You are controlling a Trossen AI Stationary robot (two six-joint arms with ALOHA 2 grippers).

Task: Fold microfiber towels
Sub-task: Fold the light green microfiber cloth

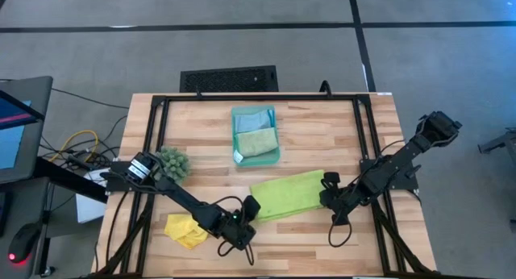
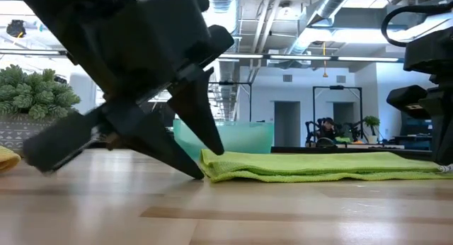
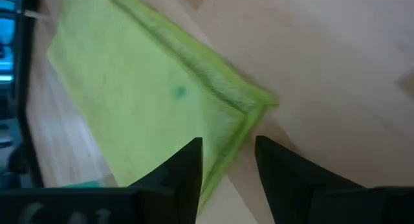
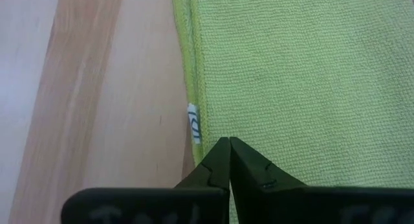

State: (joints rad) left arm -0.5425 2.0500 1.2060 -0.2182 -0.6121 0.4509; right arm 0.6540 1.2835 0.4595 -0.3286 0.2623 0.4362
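A lime green towel (image 1: 286, 195) lies folded flat in the middle of the table. My left gripper (image 3: 228, 162) is open at the towel's left end. One finger is over the cloth and the other over the bare wood, with the near left corner (image 3: 255, 107) just ahead of them. My right gripper (image 4: 228, 143) is shut at the towel's right end (image 1: 322, 190), beside a small white label (image 4: 194, 130). A yellow towel (image 1: 185, 231) lies crumpled at the near left. Light blue (image 1: 251, 118) and sage green (image 1: 256, 142) towels lie in the teal tray (image 1: 276, 154). My left gripper slants down at the towel's left end (image 2: 212, 171), one fingertip (image 2: 200, 174) at table level; whether it touches the cloth I cannot tell. My right gripper's shut fingertips (image 4: 220, 153) rest on the towel's right end close to its edge (image 4: 213, 120), slanting down from the table's right. Whether cloth is caught between them I cannot tell. The towel lies flat on the table.
A dark-green spiky clump (image 1: 173, 162) stands on the table's left side near the left arm. Black frame rails (image 1: 153, 142) run along the table's sides. Bare wood lies along the near edge (image 1: 306, 247).
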